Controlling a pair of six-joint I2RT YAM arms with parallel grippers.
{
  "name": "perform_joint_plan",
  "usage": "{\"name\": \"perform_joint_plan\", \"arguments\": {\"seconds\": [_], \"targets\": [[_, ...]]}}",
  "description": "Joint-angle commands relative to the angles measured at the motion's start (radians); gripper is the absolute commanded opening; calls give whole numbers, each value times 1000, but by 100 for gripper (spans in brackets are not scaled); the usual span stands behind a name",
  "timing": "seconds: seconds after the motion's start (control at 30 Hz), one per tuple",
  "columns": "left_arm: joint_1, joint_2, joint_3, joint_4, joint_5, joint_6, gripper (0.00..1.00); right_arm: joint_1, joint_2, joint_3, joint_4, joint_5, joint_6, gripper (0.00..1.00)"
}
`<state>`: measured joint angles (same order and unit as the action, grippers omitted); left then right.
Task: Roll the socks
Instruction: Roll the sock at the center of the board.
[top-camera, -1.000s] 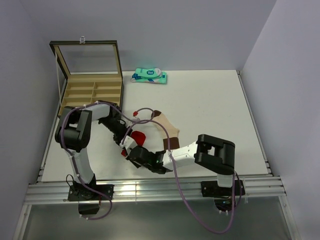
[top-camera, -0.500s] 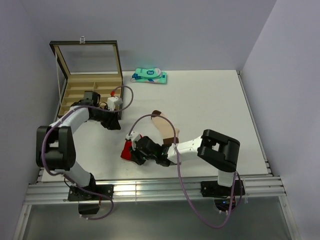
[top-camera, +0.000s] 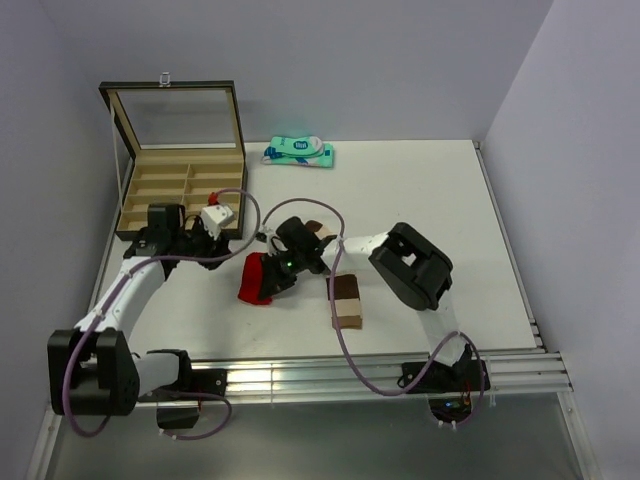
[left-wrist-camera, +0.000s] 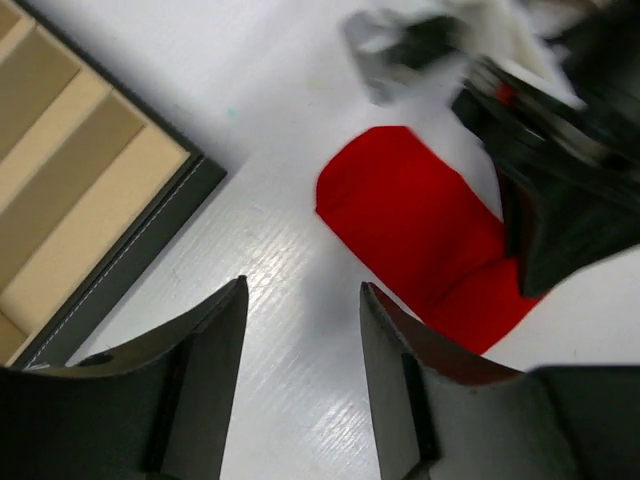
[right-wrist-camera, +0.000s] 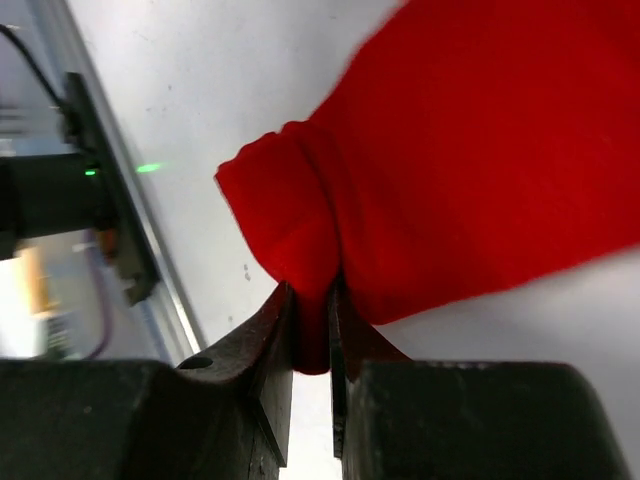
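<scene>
While the right jaws pinch a bunched edge of the red sock (top-camera: 258, 282), which lies mostly flat on the worktop (top-camera: 430, 190), and the left jaws hang released beside it, the beige sock (top-camera: 347, 302) lies apart, stretched out at full length, so rolling seems barely begun.

My left gripper (left-wrist-camera: 302, 300) hangs over the white table (left-wrist-camera: 250, 120), jaws apart with nothing between them. Just beyond I see the red sock (left-wrist-camera: 415, 245) lying flat, its right edge overlapped by the dark, blurred right arm (left-wrist-camera: 560, 190). At left: a corner of the compartmented box (left-wrist-camera: 70, 190).
</scene>
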<state>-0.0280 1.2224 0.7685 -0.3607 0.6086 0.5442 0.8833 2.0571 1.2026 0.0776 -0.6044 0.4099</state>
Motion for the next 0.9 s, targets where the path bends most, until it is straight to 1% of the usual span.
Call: {"name": "perform_joint_plan", "arguments": {"seconds": [0.0,0.03,0.07,0.13,0.17,0.27,0.47,0.5,0.73,0.87], "targets": [[-62,-102,-76,78,-43,135,55,-70,93,35,-220,-133,38,2],[-79,-121,-118,104,-70,148,57,-79,101,55,-235,-149,44,3],[-123,-139,-138,109,-79,167,58,-93,107,61,-245,-162,52,3],[-170,-184,-178,135,-111,207,60,-124,121,74,-277,-186,64,2],[-220,-195,-214,156,-136,218,61,-133,126,87,-291,-192,66,3],[-301,-231,-276,202,-179,246,62,-155,146,121,-351,-201,60,2],[-391,-231,-350,246,-199,302,66,-167,178,158,-432,-192,41,2],[-400,-230,-354,261,-205,300,80,-165,181,161,-437,-189,37,2],[-492,-215,-373,284,-224,304,81,-170,195,160,-443,-175,47,1],[-539,-186,-383,319,-248,292,79,-172,198,161,-440,-172,53,1]]}}
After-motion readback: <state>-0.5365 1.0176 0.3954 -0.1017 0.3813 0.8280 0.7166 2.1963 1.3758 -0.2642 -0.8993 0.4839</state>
